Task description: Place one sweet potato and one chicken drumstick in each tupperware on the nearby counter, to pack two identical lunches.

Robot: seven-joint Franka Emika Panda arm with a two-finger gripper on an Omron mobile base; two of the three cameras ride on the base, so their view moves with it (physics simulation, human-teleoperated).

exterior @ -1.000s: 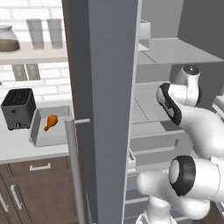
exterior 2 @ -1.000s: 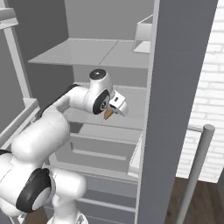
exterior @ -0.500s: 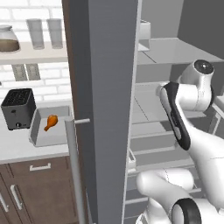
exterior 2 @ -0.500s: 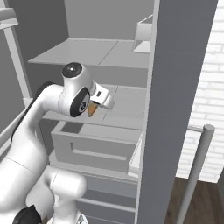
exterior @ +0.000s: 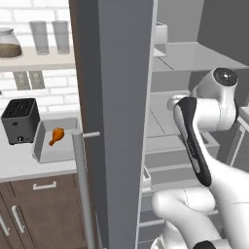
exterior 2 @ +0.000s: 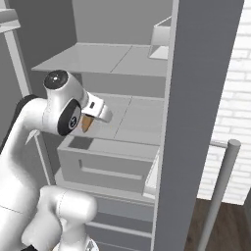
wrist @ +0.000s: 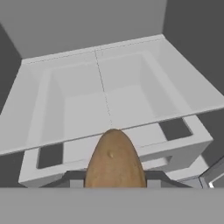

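Holding a sweet potato between its fingers, the gripper hangs inside the open fridge above a grey drawer; the potato points toward 12 o'clock in the hand view. On the counter, a drumstick lies in a tupperware, with the toaster at its 9 o'clock.

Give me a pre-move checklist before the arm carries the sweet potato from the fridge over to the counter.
1. Sweet potato held in the pincer: ok.
2. Potato lifted above the fridge drawer: ok.
3. Tupperware on the counter in view: ok, one tray seen.
4. Tray has room: ok, it holds a chicken drumstick, no potato.
5. Fridge door between arm and tray: not ok, needs routing around.
6. Second tray's place: cannot tell.
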